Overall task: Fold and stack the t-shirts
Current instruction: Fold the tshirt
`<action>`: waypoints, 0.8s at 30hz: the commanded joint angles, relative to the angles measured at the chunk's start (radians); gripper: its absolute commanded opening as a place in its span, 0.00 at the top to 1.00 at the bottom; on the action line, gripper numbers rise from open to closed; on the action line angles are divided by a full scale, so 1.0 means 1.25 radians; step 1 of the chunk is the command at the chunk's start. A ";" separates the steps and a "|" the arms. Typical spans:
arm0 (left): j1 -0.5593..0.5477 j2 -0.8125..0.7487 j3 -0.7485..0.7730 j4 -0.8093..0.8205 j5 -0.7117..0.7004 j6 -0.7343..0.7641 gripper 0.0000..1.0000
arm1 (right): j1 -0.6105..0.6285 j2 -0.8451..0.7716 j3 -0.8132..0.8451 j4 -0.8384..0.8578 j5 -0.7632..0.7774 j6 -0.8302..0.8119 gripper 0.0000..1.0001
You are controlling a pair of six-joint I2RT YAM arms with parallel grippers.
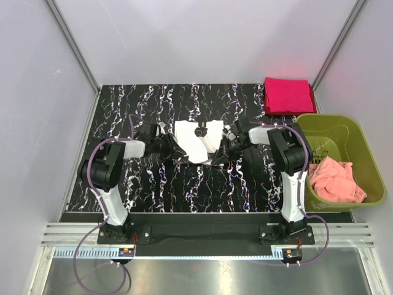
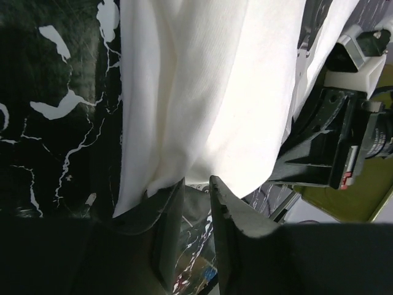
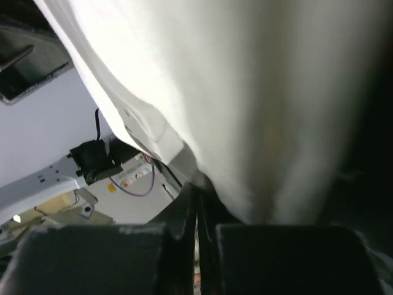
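the cream-white t-shirt sits at the centre of the top view, bunched and partly raised off the black marbled table, stretched between the two arms. a small dark mark shows near its upper edge.

the left gripper is at the shirt's left side. in its wrist view the two fingers stand apart with a clear gap, and the table shows through that gap. the lower edge of the white cloth touches the tip of the left-hand finger but does not lie between the fingers.

the right gripper is at the shirt's right side. in its wrist view the fingers are pressed together with only a thin line between them. the white cloth runs down into their tips and fills most of the frame above, so the gripper is pinched on the shirt.

the magenta t-shirt lies folded flat in the upper right of the top view, at the far corner of the table, well apart from both grippers. just below it, at the right edge, stands an olive-green basket with a crumpled pink cloth inside.
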 commanded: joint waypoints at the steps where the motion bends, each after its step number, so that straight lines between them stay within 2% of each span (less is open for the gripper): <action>1: 0.003 -0.012 -0.023 -0.060 -0.088 0.073 0.69 | -0.035 -0.052 -0.038 -0.007 0.044 -0.030 1.00; 5: -0.004 -0.109 -0.006 -0.146 -0.079 0.099 0.66 | -0.058 -0.120 -0.038 -0.042 0.043 -0.024 1.00; 10: -0.026 -0.200 0.030 -0.170 -0.050 0.088 0.58 | -0.043 -0.152 0.011 -0.028 0.014 0.016 1.00; 14: -0.032 -0.145 0.057 -0.068 -0.002 0.020 0.58 | -0.005 -0.067 0.093 -0.012 -0.002 0.040 1.00; 18: -0.018 -0.027 0.093 -0.039 -0.026 -0.008 0.62 | 0.016 0.020 0.141 0.028 -0.010 0.066 1.00; 21: 0.019 0.035 0.092 0.004 -0.037 -0.027 0.63 | 0.011 0.037 0.098 0.061 -0.008 0.073 1.00; 24: 0.038 0.097 0.135 -0.049 -0.040 0.018 0.64 | -0.011 0.024 0.020 0.098 0.001 0.076 1.00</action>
